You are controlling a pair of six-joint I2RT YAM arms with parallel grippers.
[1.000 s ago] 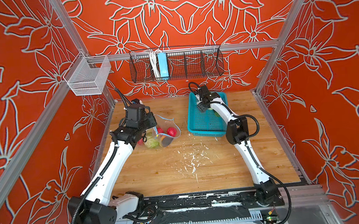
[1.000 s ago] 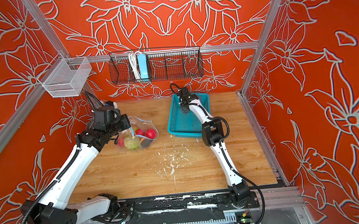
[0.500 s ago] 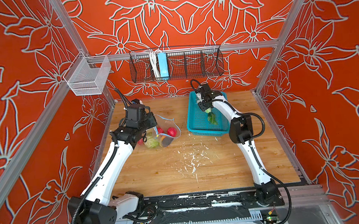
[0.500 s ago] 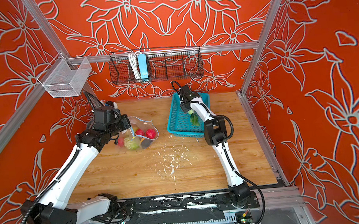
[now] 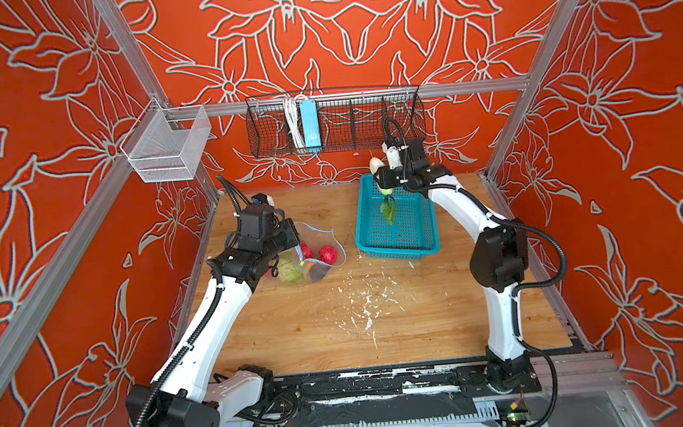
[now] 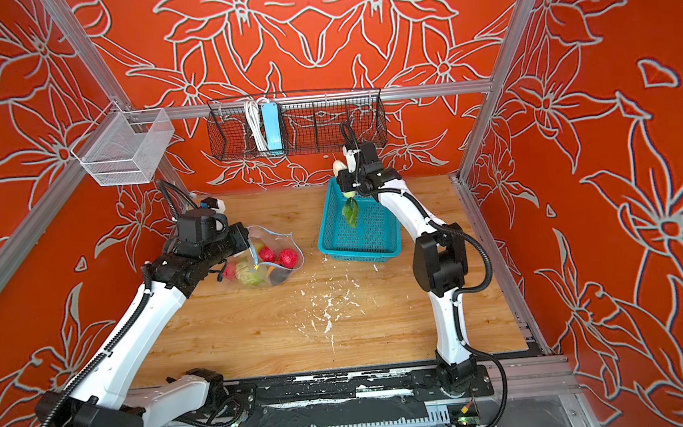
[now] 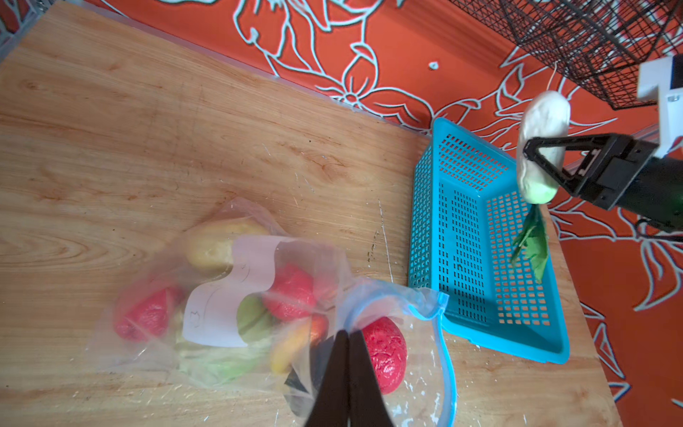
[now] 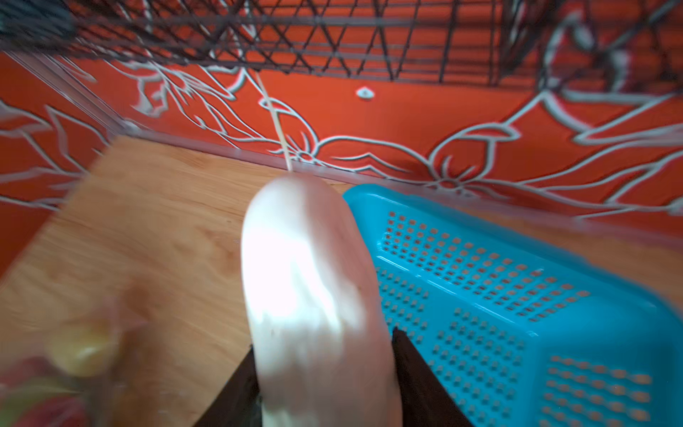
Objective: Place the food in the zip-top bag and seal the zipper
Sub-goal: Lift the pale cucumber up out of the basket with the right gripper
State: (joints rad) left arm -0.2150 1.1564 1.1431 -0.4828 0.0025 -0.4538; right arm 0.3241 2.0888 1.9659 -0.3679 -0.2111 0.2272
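Right gripper (image 5: 385,176) clamped on the white radish (image 7: 543,129) above the far end of the teal basket (image 5: 396,248), green leaf dangling over its floor. Just behind and above the basket, black wire rack (image 5: 365,116) near the radish tip. Left of the basket, zip-top bag (image 7: 218,314) of toy produce, mouth gaping on the basket side, edge by the zipper (image 7: 445,355) pinched in the closed left gripper (image 7: 347,338). Between basket and bag, open wooden tabletop (image 5: 319,329).
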